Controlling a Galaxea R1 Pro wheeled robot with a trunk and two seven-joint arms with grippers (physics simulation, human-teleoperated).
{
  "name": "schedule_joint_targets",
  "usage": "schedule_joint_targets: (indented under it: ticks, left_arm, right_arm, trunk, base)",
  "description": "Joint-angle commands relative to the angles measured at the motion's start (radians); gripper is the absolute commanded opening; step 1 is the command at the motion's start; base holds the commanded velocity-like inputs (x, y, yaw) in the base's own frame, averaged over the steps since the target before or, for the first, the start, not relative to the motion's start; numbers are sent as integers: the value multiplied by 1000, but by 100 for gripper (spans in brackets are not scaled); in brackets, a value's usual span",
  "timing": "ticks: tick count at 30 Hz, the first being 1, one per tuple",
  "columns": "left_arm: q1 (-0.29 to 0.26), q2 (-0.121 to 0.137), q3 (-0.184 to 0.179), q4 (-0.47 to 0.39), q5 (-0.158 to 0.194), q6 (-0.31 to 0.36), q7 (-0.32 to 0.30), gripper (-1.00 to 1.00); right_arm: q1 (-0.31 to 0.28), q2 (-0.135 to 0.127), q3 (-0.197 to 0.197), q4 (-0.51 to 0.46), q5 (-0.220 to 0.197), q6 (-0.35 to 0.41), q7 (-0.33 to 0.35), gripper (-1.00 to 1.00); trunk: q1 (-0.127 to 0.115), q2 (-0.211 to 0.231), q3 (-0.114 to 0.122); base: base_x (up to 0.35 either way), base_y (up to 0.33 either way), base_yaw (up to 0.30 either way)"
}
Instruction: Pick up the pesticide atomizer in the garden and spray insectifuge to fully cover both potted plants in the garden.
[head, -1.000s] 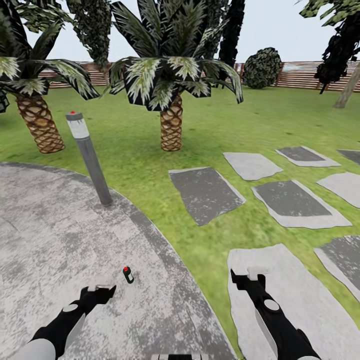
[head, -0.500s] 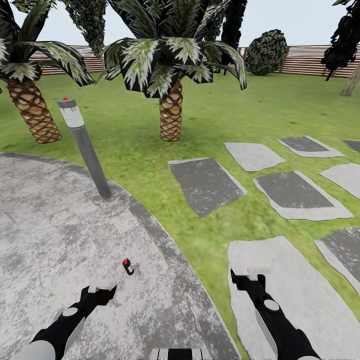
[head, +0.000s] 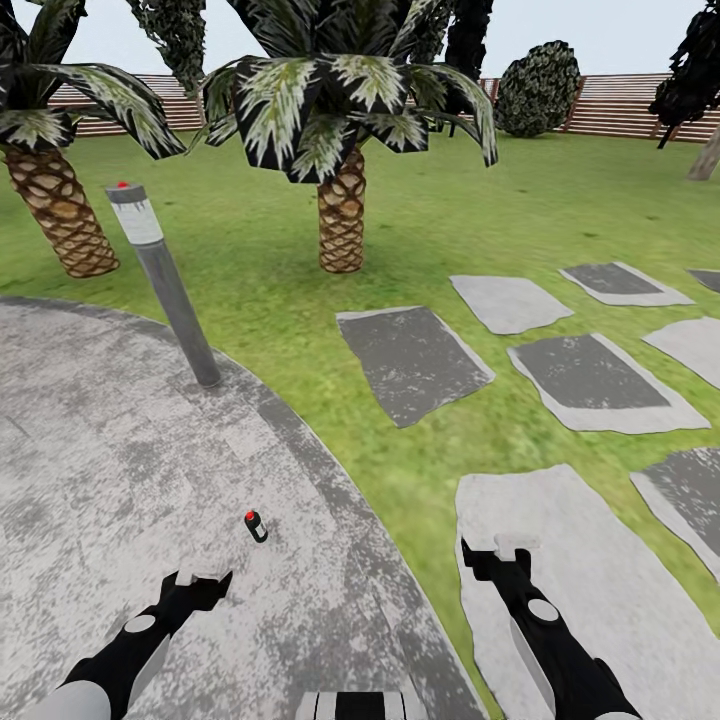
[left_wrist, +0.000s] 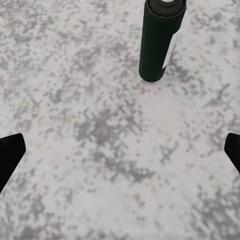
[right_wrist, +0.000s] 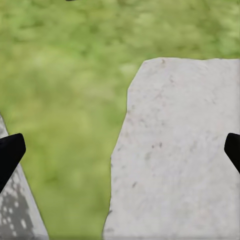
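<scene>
Head view first: the pesticide atomizer (head: 256, 526) stands on the round grey patio (head: 100, 450), near its curved edge, just ahead of the left gripper (head: 197, 578) and apart from it. The right gripper (head: 505, 548) hangs over a pale stepping stone (head: 590, 590) on the lawn (head: 420, 250), well apart from the bottle. A grey bollard lamp (head: 165, 290) rises at the patio's rim, with 2 palm trees (head: 342, 130) beyond and a slatted fence (head: 620, 105) at the back.

Left wrist view: the atomizer's dark green body with its pale stripe sits ahead of the jaws, off-centre between the 2 black fingertips (left_wrist: 10, 155). The jaws are spread wide and hold nothing.

Right wrist view: grass and the stepping stone lie below, and the fingertips (right_wrist: 10, 152) stand wide apart, empty.

Judging by this, the task is at its start: the bottle is not yet grasped, and pickup and spraying both plants remain.
</scene>
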Motion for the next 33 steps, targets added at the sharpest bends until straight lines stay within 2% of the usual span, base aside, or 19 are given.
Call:
schedule_joint_targets:
  ticks: [1, 33]
  left_arm:
    - [-1, 0, 7, 1, -6, -3, -6, 100]
    - [-1, -1, 9, 0, -5, -4, -2, 100]
  right_arm:
    - [0, 0, -1, 1, 1, -3, 0, 100]
    - [0, 0, -1, -1, 0, -3, 0, 100]
  trunk:
    - [0, 0, -1]
    - [0, 0, -1]
  base:
    - [0, 0, 0]
    - [128, -67, 0]
